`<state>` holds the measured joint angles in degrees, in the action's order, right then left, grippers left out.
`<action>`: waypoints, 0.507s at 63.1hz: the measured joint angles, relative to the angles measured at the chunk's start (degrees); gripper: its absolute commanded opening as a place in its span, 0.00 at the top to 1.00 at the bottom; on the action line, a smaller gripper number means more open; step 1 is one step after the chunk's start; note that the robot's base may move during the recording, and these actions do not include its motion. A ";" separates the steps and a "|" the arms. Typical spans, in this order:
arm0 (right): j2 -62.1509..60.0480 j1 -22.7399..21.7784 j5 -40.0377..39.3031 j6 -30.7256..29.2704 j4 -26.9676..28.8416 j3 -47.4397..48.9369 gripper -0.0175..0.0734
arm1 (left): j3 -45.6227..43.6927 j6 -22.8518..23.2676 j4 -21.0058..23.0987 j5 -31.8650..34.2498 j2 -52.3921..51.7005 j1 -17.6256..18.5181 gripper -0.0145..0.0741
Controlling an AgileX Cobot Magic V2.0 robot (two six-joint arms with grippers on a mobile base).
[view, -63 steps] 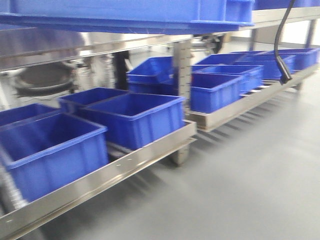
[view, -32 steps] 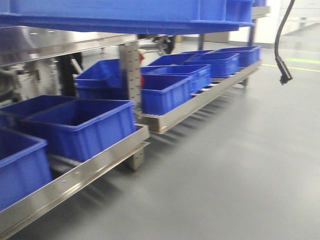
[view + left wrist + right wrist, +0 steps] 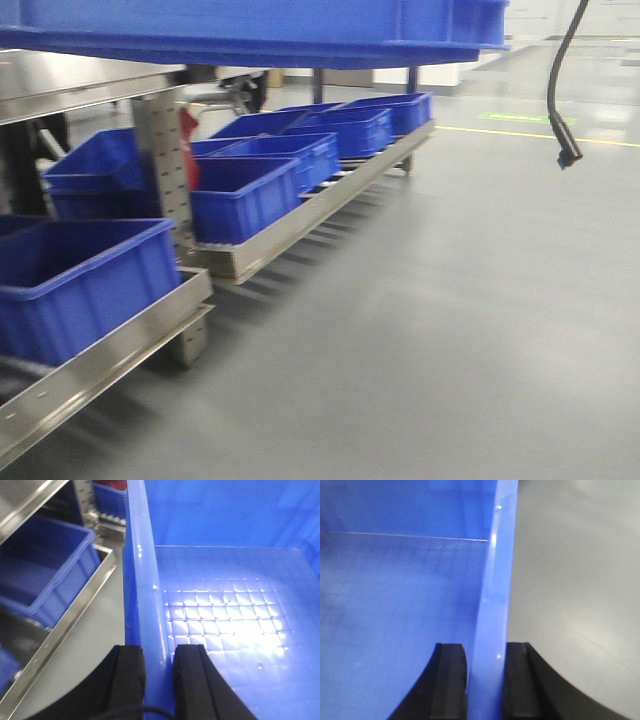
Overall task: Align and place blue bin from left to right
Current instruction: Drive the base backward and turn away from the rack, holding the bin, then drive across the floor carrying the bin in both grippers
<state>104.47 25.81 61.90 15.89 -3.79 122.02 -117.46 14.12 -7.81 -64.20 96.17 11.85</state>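
The blue bin [image 3: 260, 25] hangs high and very close, spanning the top of the front view with its rim and ribs. In the left wrist view my left gripper [image 3: 159, 667] is shut on the bin's left rim [image 3: 145, 580], one black finger [image 3: 127, 675] outside and one inside above the waffle-patterned floor [image 3: 225, 625]. In the right wrist view my right gripper [image 3: 486, 672] is shut on the bin's right wall [image 3: 492, 610], with a finger [image 3: 520, 680] on the outside over the grey floor.
A low steel rack [image 3: 110, 350] runs along the left, carrying several smaller blue crates [image 3: 85, 280] and more farther back [image 3: 330, 130]. A steel upright [image 3: 165, 150] stands between rack sections. A black cable [image 3: 562, 90] dangles at the upper right. Grey floor [image 3: 450, 320] lies to the right.
The rack and its crates have slid leftward in the front view, and more floor shows on the right. The held bin stays fixed at the top.
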 measured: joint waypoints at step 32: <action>0.00 0.00 0.00 0.00 0.00 0.00 0.88 | 0.00 0.00 0.00 0.00 0.00 0.00 0.85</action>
<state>104.47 25.81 61.90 15.89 -3.79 122.02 -117.46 14.12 -7.81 -64.20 96.17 11.85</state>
